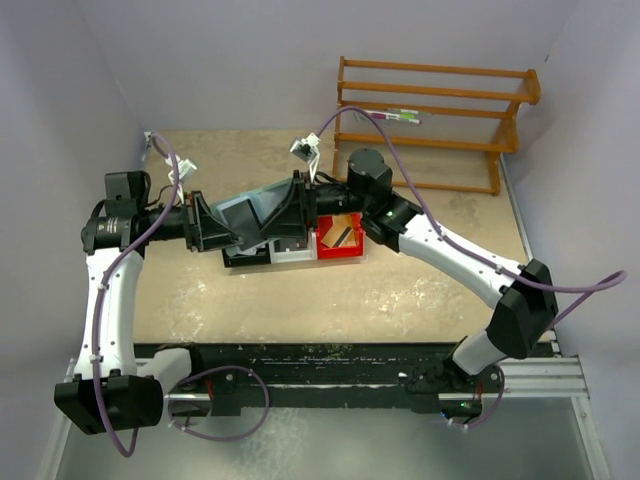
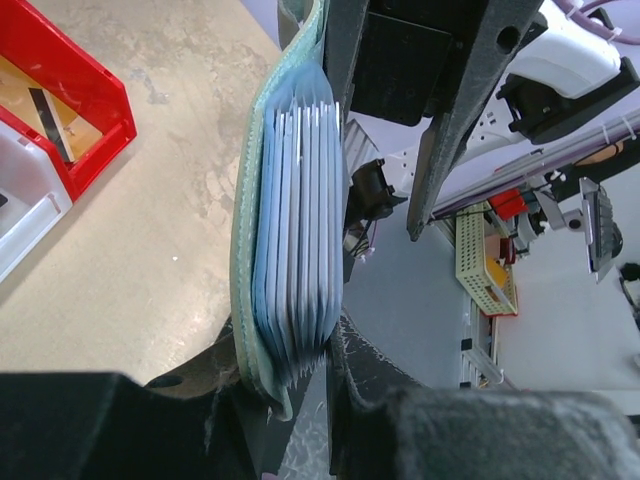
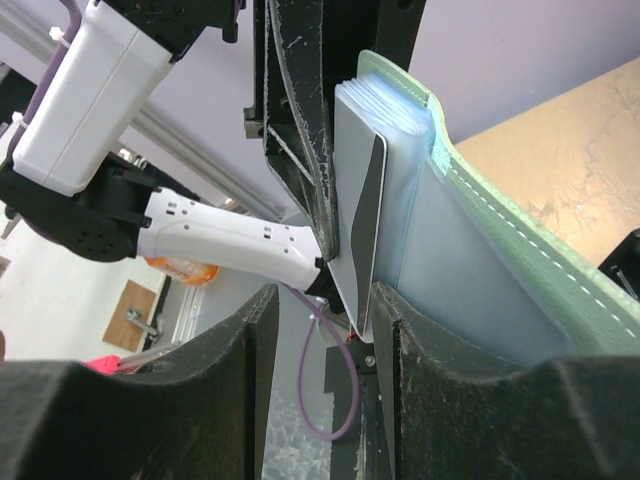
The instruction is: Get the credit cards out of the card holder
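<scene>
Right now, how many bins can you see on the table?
3, in a row: black bin on the left, white bin in the middle, red bin on the right. Part of the row is covered, so more may be hidden.

Place: robotics lab | cues: walled test table, aluminium rail, red bin

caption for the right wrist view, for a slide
Right jaws open around one credit card at the mouth of the green card holder
</scene>
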